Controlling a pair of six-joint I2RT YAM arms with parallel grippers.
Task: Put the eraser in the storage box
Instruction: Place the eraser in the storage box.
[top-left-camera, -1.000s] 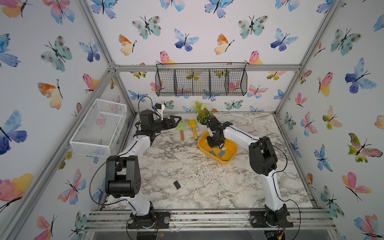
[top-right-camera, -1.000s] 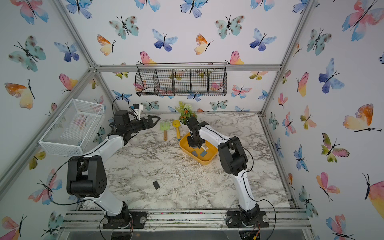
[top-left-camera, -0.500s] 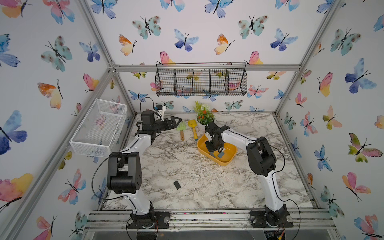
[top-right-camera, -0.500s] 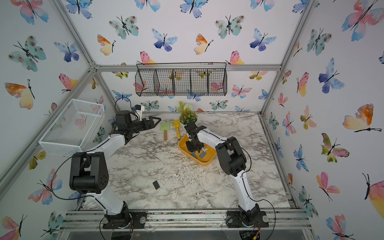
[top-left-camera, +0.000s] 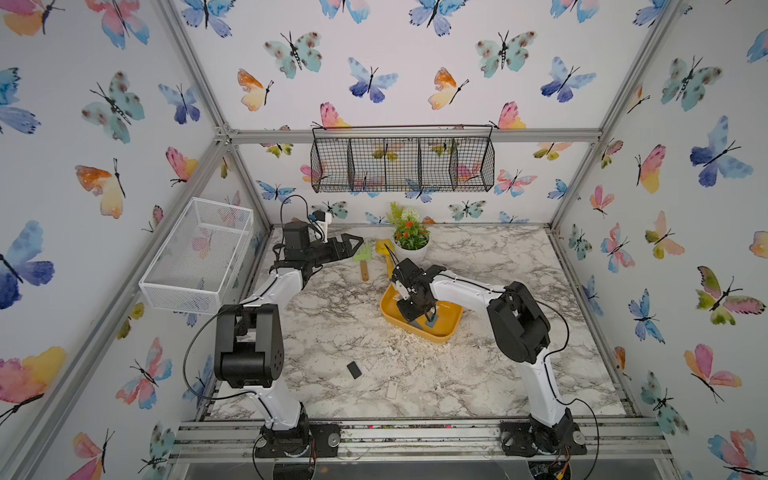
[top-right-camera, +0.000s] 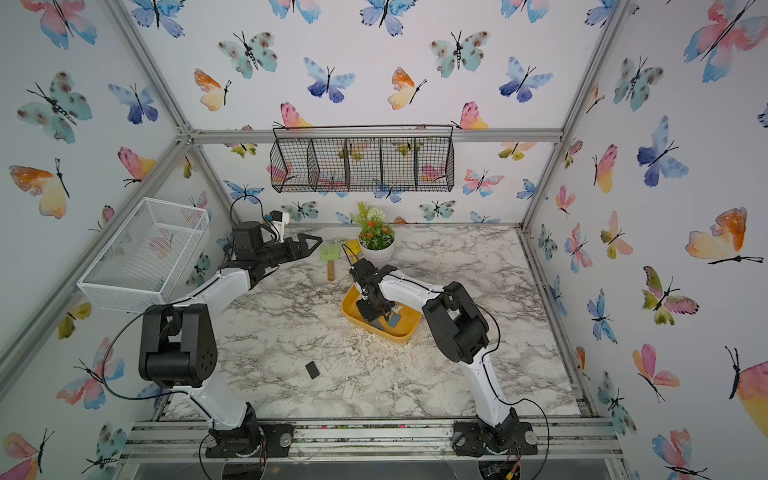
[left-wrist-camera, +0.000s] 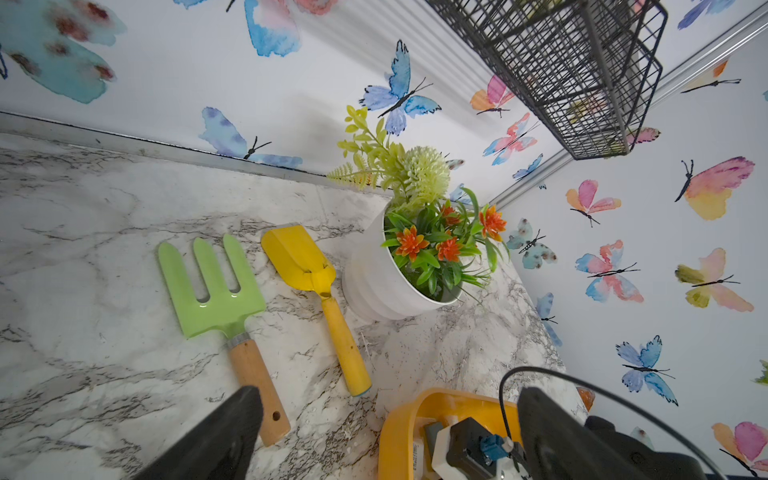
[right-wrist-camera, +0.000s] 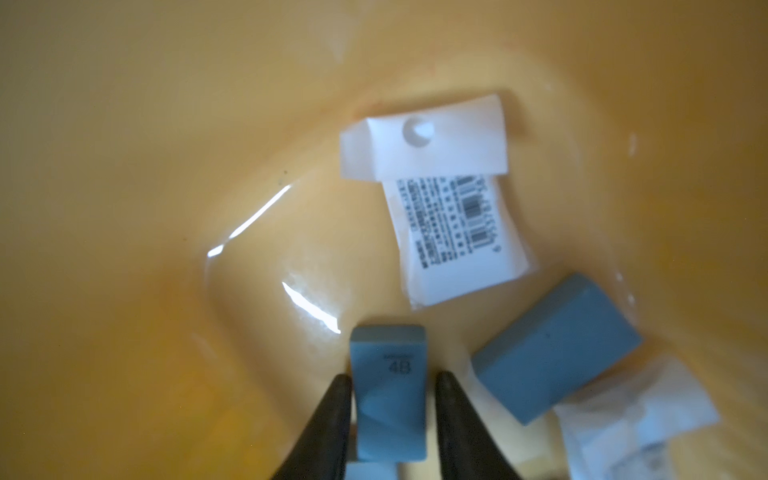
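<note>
Eraser (right-wrist-camera: 388, 399) in the storage box (top-left-camera: 440, 337), flanked by the right gripper (right-wrist-camera: 392, 380).
The gripper sits deeper in the box than 1 s ago, jaws slightly spread, a gap on 1 side. The 4B eraser's long axis points straight ahead along the fingers; whether it rests on the floor is unclear. A 2nd eraser (right-wrist-camera: 557, 353) lies slantwise just beside.

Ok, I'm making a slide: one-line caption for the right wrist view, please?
The right gripper straddles a blue-grey rectangular eraser marked 4B, inside the shallow yellow plastic tub.
</note>
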